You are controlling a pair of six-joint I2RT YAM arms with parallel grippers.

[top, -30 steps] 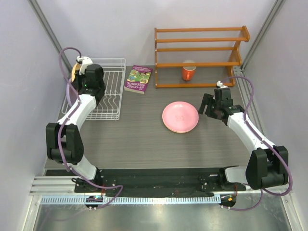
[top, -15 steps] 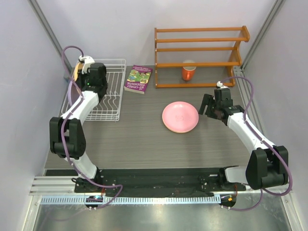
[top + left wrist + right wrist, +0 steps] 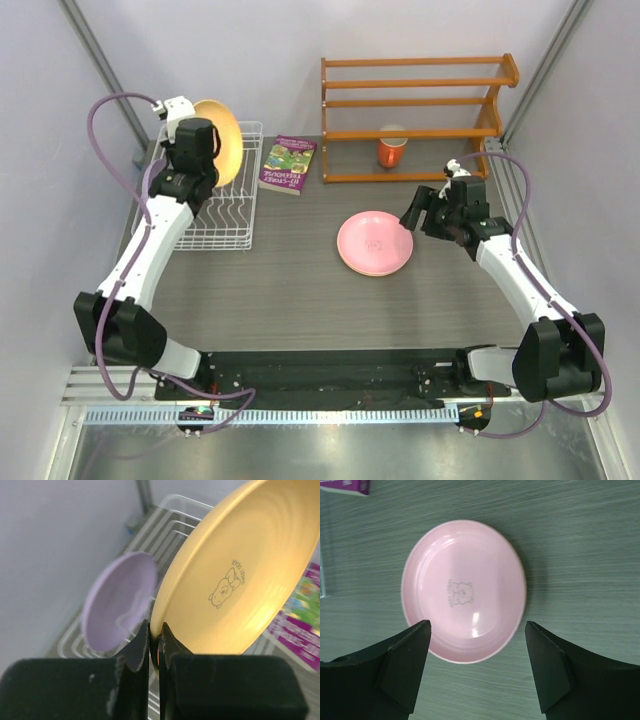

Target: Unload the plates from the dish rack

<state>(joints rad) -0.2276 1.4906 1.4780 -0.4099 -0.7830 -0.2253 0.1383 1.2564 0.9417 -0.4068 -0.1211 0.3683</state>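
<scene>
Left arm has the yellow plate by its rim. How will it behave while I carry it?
Probably rigid: the yellow plate holds its shape from a one-edge pinch. Its glossy face and the narrow bite of the left gripper on the rim suggest it may pivot or slip if swung fast.

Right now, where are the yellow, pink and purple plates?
yellow plate (image 3: 235, 577), left wrist view, middle of its face.
pink plate (image 3: 464, 591), right wrist view, its centre.
lavender plate (image 3: 117, 602), left wrist view, its centre.

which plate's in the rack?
The lavender plate, upright in the dish rack. The yellow plate is clamped in the left end effector; the pink plate lies on the table.
</scene>
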